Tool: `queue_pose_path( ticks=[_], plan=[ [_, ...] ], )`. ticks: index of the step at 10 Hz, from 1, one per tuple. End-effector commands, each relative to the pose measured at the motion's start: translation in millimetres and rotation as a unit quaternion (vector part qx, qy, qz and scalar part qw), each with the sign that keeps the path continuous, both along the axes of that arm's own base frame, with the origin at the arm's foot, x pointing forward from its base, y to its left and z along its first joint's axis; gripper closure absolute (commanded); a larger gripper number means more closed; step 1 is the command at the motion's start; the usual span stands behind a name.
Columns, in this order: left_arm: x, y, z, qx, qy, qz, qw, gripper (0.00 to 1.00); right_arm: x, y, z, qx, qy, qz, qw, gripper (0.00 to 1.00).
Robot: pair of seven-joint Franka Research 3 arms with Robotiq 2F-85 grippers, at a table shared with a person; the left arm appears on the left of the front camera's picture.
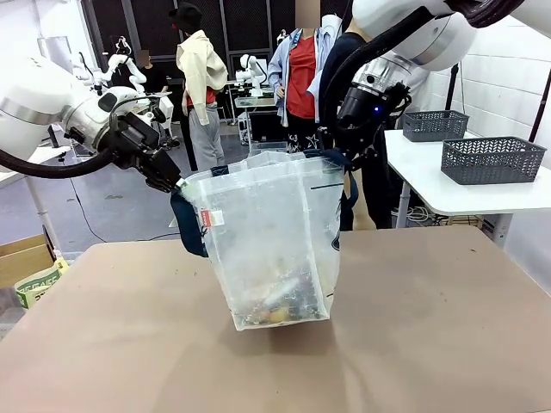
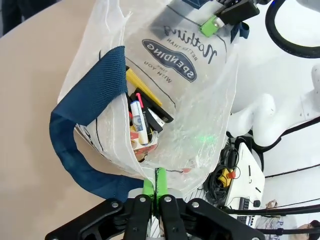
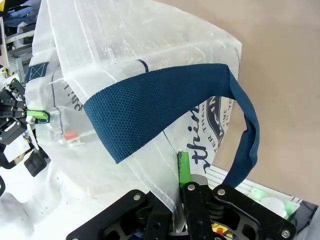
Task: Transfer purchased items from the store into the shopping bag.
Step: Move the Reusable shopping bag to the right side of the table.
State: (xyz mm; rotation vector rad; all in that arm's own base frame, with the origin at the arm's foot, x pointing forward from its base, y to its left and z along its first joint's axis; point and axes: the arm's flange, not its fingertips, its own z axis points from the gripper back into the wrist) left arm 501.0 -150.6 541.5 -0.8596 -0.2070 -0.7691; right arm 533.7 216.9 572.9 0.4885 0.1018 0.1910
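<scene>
You can read "SPENDING" in the oval logo [image 2: 170, 60] on the shopping bag [image 1: 275, 232], which hangs between left gripper [image 2: 154, 181] and right gripper [image 3: 183, 170], each pinching its rim.

The shopping bag [image 1: 275, 245] hangs just above the table [image 1: 430, 344] at the centre of the front view, with the purchased items [image 1: 274, 308] contained at its bottom. The left gripper [image 1: 180, 183] is clamped on the bag's upper-left rim, and the right gripper [image 1: 338, 156] on its upper-right rim. A basket [image 1: 492, 160] is set on a side table [image 1: 448, 198] at the frame's right edge, with a second basket [image 1: 435, 126] behind it.
</scene>
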Motion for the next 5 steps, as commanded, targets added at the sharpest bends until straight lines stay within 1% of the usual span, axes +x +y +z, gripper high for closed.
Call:
queue_pose_path(
  ticks=[1, 2, 4, 5],
  plan=[
    [0, -3, 4, 0.048, 0.0, -0.015, 0.999, 1.0, 0, 0, 0, 0.0, 0.0, 0.0, 1.0, 1.0],
    [1, -11, 7, 0.087, 0.001, -0.013, 0.996, 1.0, 1, 10, -4, -0.033, -0.012, -0.008, 0.999, 1.0],
    [1, -22, 10, 0.117, 0.006, -0.008, 0.993, 1.0, 1, 26, -10, -0.067, -0.024, -0.01, 0.997, 1.0],
    [3, -27, 11, 0.133, 0.001, 0.002, 0.991, 1.0, 1, 35, -12, -0.083, -0.036, -0.025, 0.996, 1.0]
  ],
)
